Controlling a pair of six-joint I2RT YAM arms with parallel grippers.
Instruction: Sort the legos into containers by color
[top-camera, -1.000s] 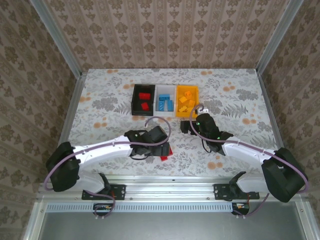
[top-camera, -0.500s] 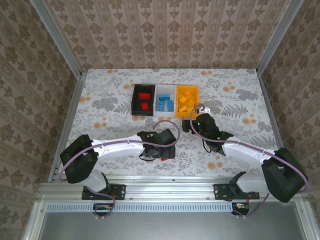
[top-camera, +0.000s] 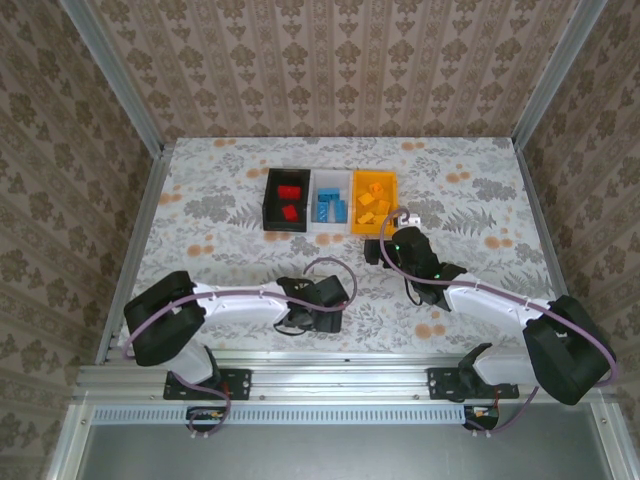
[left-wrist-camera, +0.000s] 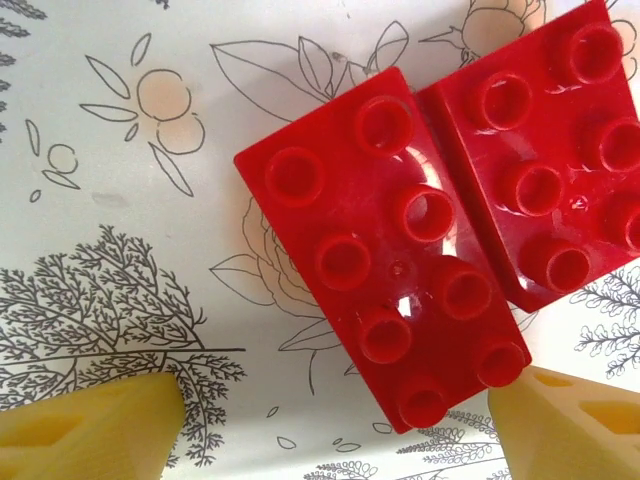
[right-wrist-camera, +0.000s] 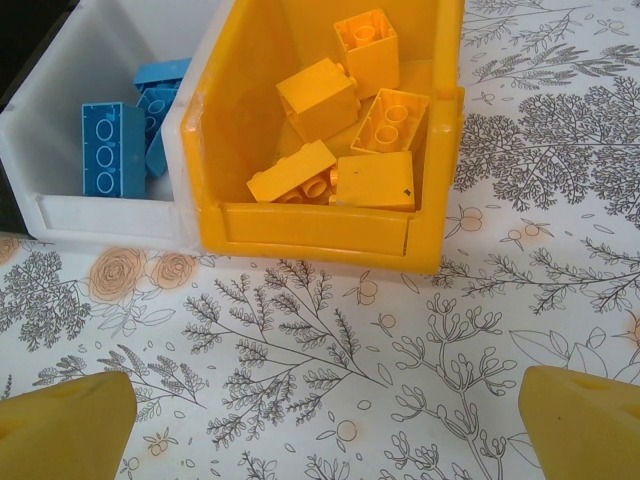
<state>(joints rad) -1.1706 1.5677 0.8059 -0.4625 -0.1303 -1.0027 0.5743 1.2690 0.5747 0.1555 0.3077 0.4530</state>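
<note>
Table (top-camera: 200, 200) had a flowered cover. Three bins stood in a row at its far middle, side by side: black bin (top-camera: 270, 212) with red legos (top-camera: 290, 192), white bin (top-camera: 331, 178) with blue legos (top-camera: 330, 207), yellow bin (top-camera: 393, 200) with yellow legos (top-camera: 370, 203).

Left hand (top-camera: 322, 312) sat low by the near edge, well apart from the bins. Right hand (top-camera: 374, 250) sat just in front of the yellow bin, with its fingers apart and nothing between them.

Left wrist view: two loose red bricks lay on the table, touching along one side.
- **Nearer brick** (left-wrist-camera: 385, 260): eight studs, long axis diagonal from upper left to lower right. Its lower end lay between the left hand's fingers (left-wrist-camera: 100, 430), which stood apart and clamped on nothing. The right pad was just beside the brick's corner; contact was unclear.
- **Second brick** (left-wrist-camera: 540, 170): lay up and to the right, mostly outside the fingers.

Judgement: the grasp turns on that skew. The brick lay slanted across the fingers' closing line, so a squeeze could twist it or drag its neighbour. The left arm was clearly the nearer one.

The wrist view gave the skew and the touching pair. The top view gave the route, with the black bin lying away from the hand and slightly left.
</note>
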